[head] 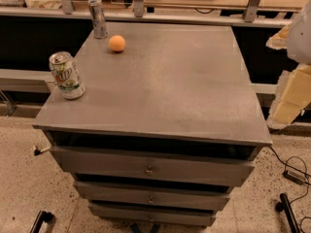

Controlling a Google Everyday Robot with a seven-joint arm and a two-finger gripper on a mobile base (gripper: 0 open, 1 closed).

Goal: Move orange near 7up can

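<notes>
The orange (pixel 116 43) sits on the grey cabinet top (pixel 184 81) near its back left. The green and white 7up can (pixel 67 75) stands upright at the left edge of the top, in front of and to the left of the orange, well apart from it. My gripper (pixel 287 76) is at the far right of the camera view, off the cabinet's right side and well above its top, far from both things. It holds nothing that I can see.
A slim silver-grey can (pixel 98 18) stands at the back left corner, just behind the orange. The cabinet has several drawers (pixel 150 169) in front. A rail and shelf (pixel 194 13) run behind. Cables (pixel 294 171) lie on the floor at the right.
</notes>
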